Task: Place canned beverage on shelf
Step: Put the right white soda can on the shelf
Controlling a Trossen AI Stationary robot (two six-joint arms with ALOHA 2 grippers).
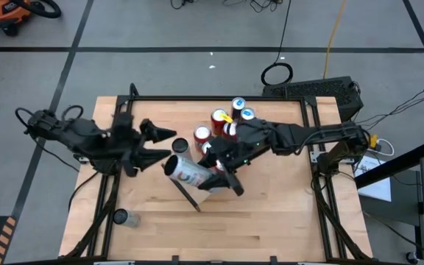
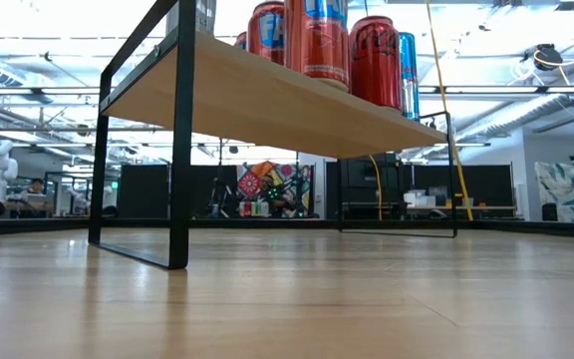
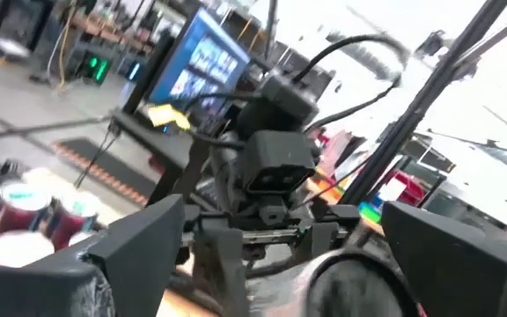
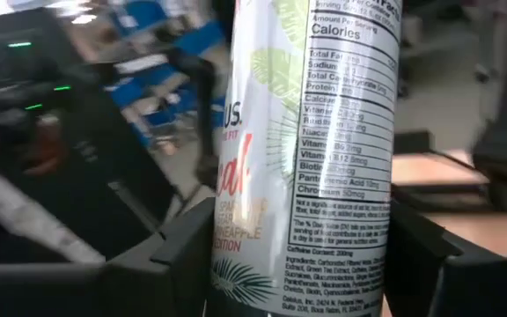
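Grey concrete floor with taped lines surrounds a light wooden table, and the low view looks past it into a workshop of screens and benches. On the table stands the shelf, its board raised on black brackets and already carrying a cluster of red and blue cans toward its far end; a silver-grey can stands at the near left end of the board in the low view. The right gripper is clamped on a tall white can, which sits between its two fingers with the nutrition label facing the wrist camera. From above, that can lies tilted, its dark top pointing toward the left arm, and it seems to hang over the near end of the shelf rather than stand on it; whether its base touches the board I cannot tell. The left gripper sits just beside the can's top end, fingers spread wide and holding nothing, with the right arm filling its wrist view. Judgement: the carry is mostly done, but the can is not yet upright or released, so righting it, setting it down and letting go are left. Obstacles: the standing cans sit just behind the right gripper, near enough for a swing of the wrist to knock them, and the left gripper crowds the can's top. A small dark object, possibly another can, stands well apart, toward the table's front left corner.
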